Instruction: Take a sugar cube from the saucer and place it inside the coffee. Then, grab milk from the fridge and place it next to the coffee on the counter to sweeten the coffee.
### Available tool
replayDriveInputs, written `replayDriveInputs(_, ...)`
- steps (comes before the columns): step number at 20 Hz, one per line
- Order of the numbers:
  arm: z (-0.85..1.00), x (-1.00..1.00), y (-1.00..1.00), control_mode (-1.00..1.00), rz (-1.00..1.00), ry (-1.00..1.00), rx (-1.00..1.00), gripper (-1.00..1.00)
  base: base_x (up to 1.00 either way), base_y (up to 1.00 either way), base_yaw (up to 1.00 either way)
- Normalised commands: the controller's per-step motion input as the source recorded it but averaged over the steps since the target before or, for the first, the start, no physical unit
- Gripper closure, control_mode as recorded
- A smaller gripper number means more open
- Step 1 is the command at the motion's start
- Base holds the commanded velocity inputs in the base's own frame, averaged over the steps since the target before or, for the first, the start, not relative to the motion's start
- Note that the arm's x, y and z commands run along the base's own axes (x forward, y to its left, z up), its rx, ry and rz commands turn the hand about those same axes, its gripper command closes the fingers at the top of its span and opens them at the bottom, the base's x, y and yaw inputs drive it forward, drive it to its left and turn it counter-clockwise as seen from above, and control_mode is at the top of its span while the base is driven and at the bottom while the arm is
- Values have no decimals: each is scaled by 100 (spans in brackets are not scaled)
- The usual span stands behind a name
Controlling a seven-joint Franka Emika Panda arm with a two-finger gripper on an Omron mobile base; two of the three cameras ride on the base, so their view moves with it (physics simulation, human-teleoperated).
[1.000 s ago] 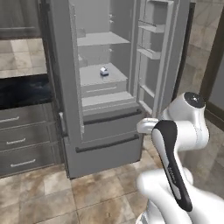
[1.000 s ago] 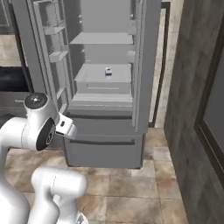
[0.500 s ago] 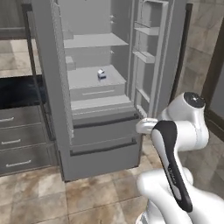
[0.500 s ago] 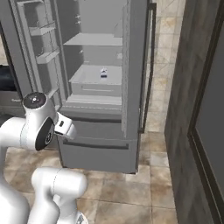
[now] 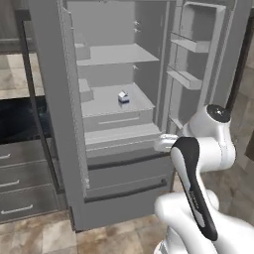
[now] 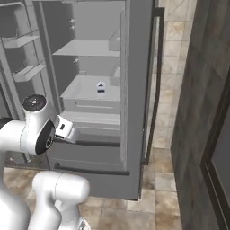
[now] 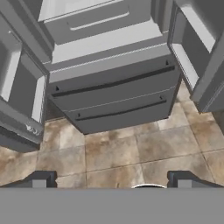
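Sitting untouched on a middle shelf of the open fridge: the milk, a small white carton with a blue band, upright and alone, toward the shelf's right side; seen likewise in the right base view at. Not yet grasped, not yet lifted. Both doors swung wide, door bins bare, two drawer fronts below shut. Gripper spread wide with nothing between the tips, aimed down at the lower drawers and the tiled floor, well short of the carton. Black counter glimpsed left of the fridge; mug and saucer out of frame, so sugar step cannot be judged. Left to do, by the look of it: reach in, take the milk, carry it back beside the coffee.
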Motion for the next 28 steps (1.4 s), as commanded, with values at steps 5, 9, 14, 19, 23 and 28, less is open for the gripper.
replayDriveInputs(5, 0, 0, 0, 100, 0, 0, 0, -100, 65, 0, 0)
replayDriveInputs(9, 0, 0, 0, 100, 0, 0, 0, -100, 62, 1, 0)
replayDriveInputs(14, 0, 0, 0, 100, 0, 0, 0, -100, 57, 3, 0)
replayDriveInputs(19, 0, 0, 0, 100, 0, 0, 0, -100, 45, 3, 0)
replayDriveInputs(23, 0, 0, 0, 100, 0, 0, 0, -100, 37, 6, 0)
replayDriveInputs(28, 0, 0, 0, 100, 0, 0, 0, -100, 30, 12, 0)
